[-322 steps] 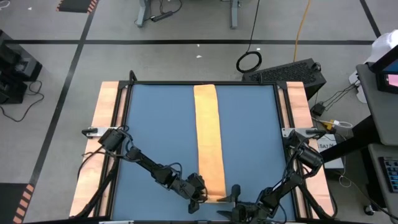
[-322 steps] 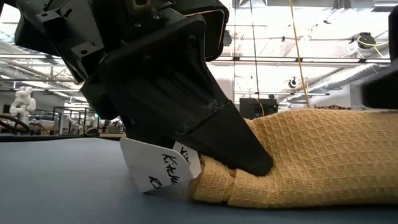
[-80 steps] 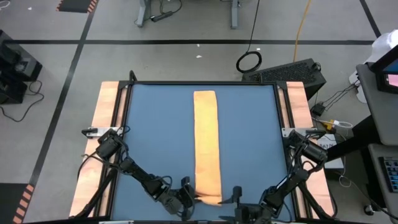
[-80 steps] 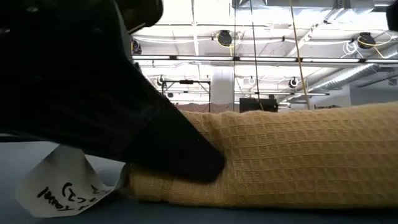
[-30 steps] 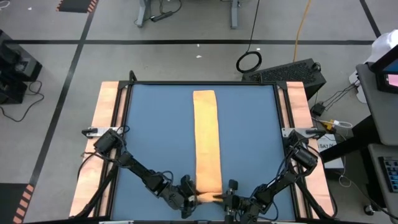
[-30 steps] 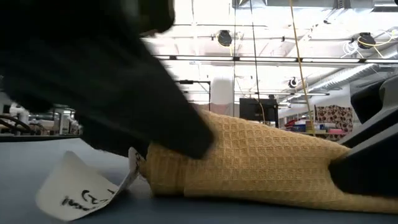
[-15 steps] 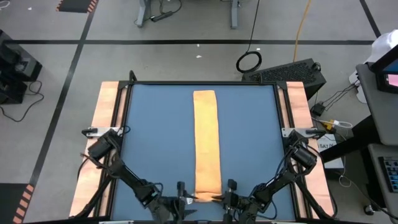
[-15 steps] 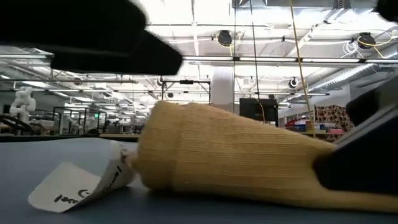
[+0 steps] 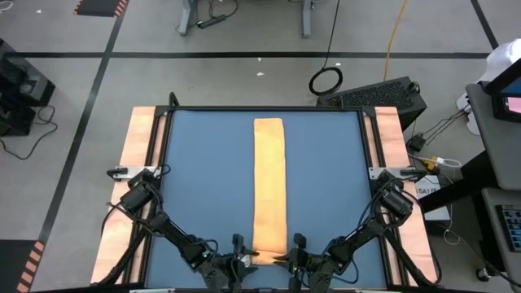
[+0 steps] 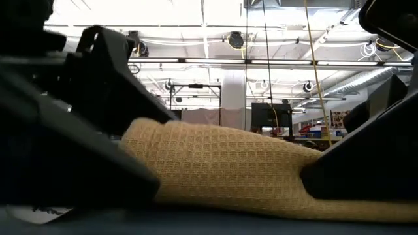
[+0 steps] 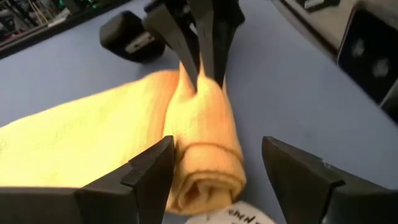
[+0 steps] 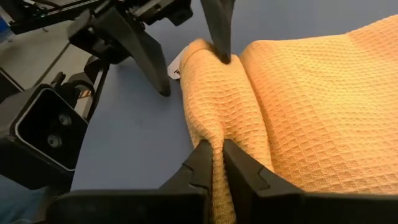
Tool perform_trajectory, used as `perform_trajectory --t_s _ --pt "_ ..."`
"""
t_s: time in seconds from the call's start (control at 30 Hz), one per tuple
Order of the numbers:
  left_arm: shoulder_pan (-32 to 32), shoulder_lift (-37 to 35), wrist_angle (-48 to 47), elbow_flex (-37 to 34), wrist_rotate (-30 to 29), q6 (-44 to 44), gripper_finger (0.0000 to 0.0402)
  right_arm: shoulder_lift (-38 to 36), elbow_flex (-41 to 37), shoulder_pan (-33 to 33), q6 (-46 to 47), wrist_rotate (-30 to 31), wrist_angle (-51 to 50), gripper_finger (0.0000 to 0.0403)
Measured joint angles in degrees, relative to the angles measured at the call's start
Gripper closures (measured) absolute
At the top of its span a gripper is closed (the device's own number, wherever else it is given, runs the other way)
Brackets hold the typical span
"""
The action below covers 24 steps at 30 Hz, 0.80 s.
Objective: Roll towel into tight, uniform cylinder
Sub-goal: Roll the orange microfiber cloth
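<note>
the soft orange-yellow waffle cloth towel (image 9: pixel 270 183) lies down the table's middle, near end rolled. your right gripper (image 12: pixel 217 160) pinches that roll; your left gripper (image 11: pixel 214 165) straddles it, spread wide, holding nothing. close it evenly before rolling.

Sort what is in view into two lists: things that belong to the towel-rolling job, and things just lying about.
Part of the job:
- towel, a long strip with a small roll begun at its near end
- white tag at the rolled end
- right gripper, shut on the roll's edge
- left gripper, open around the roll's other end

Just lying about:
- cable coil on the floor
- black keyboard
</note>
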Motion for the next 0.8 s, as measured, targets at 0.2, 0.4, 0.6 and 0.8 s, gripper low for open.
perform_trajectory --t_s 0.2,0.4,0.6,0.8 --pt "0.00 -0.02 -1.68 0.00 0.00 -0.28 0.0163 0.03 -0.03 -0.02 0.08 -0.11 0.56 0.0387" --pt "0.91 -0.11 -5.08 0.08 0.04 -7.95 0.0229 0.09 -0.11 -0.03 -0.44 0.43 2.59 0.0376" --pt "1.38 -0.29 -6.98 0.15 0.98 -12.30 0.0335 -1.81 -0.20 0.17 -7.58 -0.08 1.49 0.0318" --pt "1.40 -0.31 -7.16 0.15 1.25 -15.49 0.0379 -4.19 -0.24 3.61 -24.98 2.63 2.28 0.0224"
